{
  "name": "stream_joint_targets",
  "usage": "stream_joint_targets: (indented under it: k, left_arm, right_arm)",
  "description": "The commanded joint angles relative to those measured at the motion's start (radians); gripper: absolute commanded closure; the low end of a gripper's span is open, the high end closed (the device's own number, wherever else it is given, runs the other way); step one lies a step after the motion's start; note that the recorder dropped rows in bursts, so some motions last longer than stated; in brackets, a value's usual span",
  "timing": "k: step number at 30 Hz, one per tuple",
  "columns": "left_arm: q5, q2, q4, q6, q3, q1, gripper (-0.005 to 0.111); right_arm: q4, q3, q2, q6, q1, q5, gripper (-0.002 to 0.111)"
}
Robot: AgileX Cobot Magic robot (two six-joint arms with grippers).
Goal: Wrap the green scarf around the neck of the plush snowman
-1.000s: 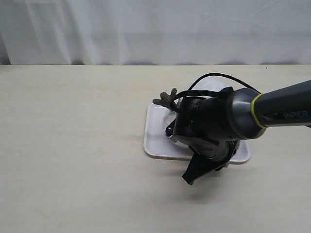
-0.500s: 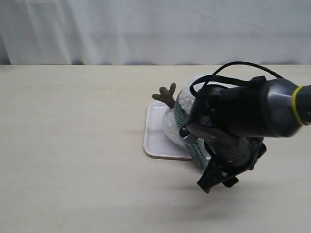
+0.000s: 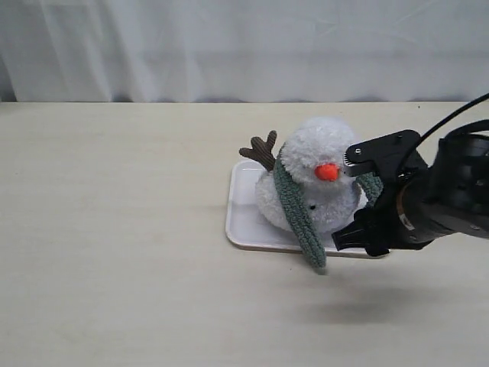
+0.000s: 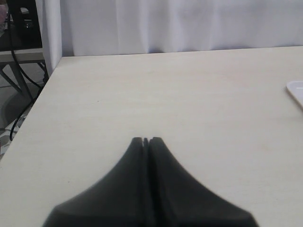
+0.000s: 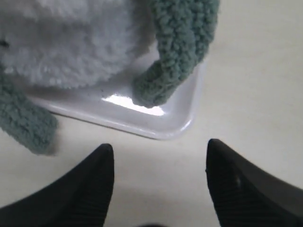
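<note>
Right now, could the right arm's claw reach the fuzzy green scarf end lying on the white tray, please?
Probably yes: the open right claw faces that fuzzy green scarf end on the white rectangular tray, with nothing visible between them.

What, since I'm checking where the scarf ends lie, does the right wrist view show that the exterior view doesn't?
Right wrist only: one scarf end resting on the tray near its corner, a spot the arm hides in the exterior view.
Exterior only: the snowman with its head, orange nose and twig arm, and the scarf running under the head.
Both: scarf, tray, the snowman's white body, the table, and the right gripper with jaws open.
</note>
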Motion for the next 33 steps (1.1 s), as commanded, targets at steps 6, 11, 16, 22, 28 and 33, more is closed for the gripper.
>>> stream_joint_targets:
  k: [6,11,16,22,28,33]
  left_arm:
    - [-0.031,-0.002,-0.013,0.0,0.002,-0.002,0.107]
    - [-0.031,-0.002,-0.013,0.0,0.002,-0.002,0.107]
    - [-0.031,-0.002,-0.013,0.0,0.002,-0.002,0.107]
    - [-0.031,-0.002,-0.013,0.0,0.002,-0.002,0.107]
    - [-0.031,-0.002,-0.013,0.0,0.002,-0.002,0.107]
    - [-0.031,-0.002,-0.013,0.0,0.002,-0.002,0.107]
  right_arm:
    - [0.004,0.066,0.056,0.003,-0.21,-0.354,0.053]
    - [-0.003,0.066,0.118,-0.041,-0.222,-0.507,0.053]
    - [-0.007,0.026,0.181,-0.064,-0.222,-0.454,0.053]
    - [-0.033,-0.004,0.204,-0.07,-0.222,-0.393,0.053]
    - [-0.074,-0.008,0.205,-0.068,-0.222,-0.437,0.053]
    - [-0.101,-0.008,0.224,-0.066,-0.227,-0.437,0.056]
